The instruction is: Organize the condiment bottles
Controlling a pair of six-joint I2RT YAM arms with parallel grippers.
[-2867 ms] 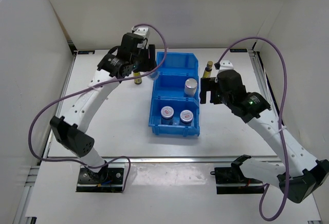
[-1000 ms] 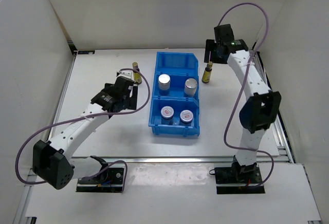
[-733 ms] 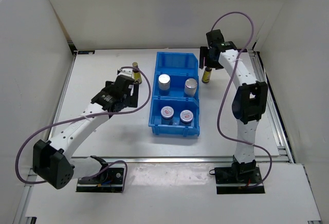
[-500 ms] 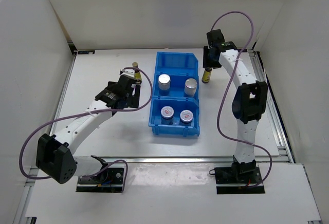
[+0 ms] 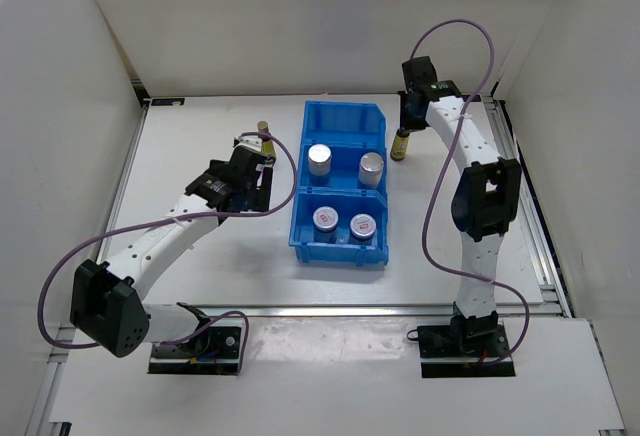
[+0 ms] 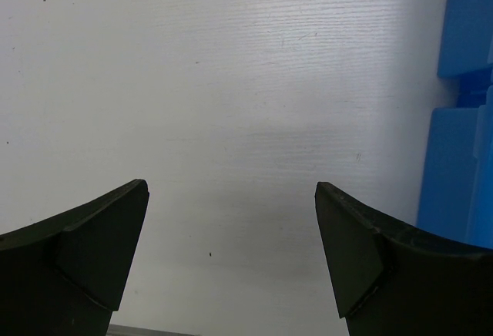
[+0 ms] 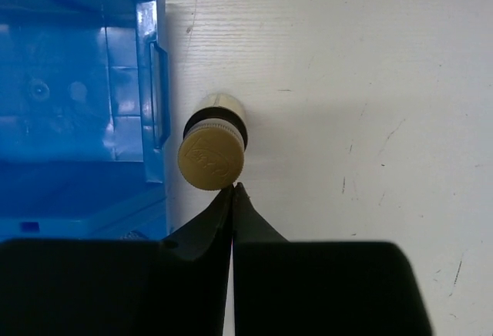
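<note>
Viewing from above: four lidded containers [image 5: 319, 160] sit in the blue bin [image 5: 340, 248]. A brown bottle [image 5: 400, 143] stands at its 2 o'clock under the right gripper [image 5: 408, 116], and a second bottle [image 5: 264, 136] at 10 o'clock by the left gripper [image 5: 262, 171]. Left wrist: fingers [image 6: 77, 259] spread, empty. Right wrist: fingers [image 7: 200, 236] pinched together beside the cap [image 7: 212, 155]; descending so may topple it. White table [image 5: 220, 246], white walls [image 5: 300, 26].

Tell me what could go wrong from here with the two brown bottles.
The right pincer is shut, tips right by the cap of the right brown bottle; pushing on could topple it.
That bottle stands close to the blue bin wall, leaving little room for a finger.
The left brown bottle stands near the open left pincer but outside its wrist view; it might get bumped.
</note>
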